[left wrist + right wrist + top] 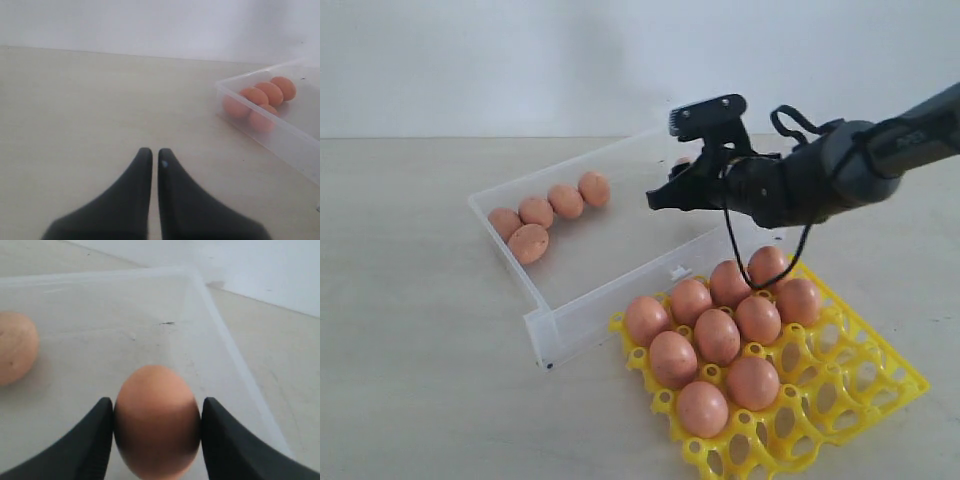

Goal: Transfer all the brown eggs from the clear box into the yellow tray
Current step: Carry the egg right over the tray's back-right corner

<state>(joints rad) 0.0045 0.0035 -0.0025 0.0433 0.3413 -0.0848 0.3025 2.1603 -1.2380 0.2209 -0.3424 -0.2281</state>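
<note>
My right gripper (pixel 157 402) is shut on a brown egg (pixel 157 425), held a little above the floor of the clear box (pixel 226 342). In the exterior view that gripper (pixel 672 190) hangs over the right part of the clear box (pixel 600 310). Several brown eggs (pixel 536 212) lie in the box's far left corner; one (pixel 15 347) shows in the right wrist view. The yellow tray (pixel 880 385) holds several brown eggs (pixel 717 335) in its left cups. My left gripper (pixel 154 151) is shut and empty over bare table, off to the side of the box (pixel 280 135) and its eggs (pixel 260 97).
The tray touches the box's front right corner. The right arm (pixel 840 170) reaches in above the tray's back eggs, with a black cable (pixel 735 250) hanging down near them. A pale wall stands behind the table (pixel 420 350).
</note>
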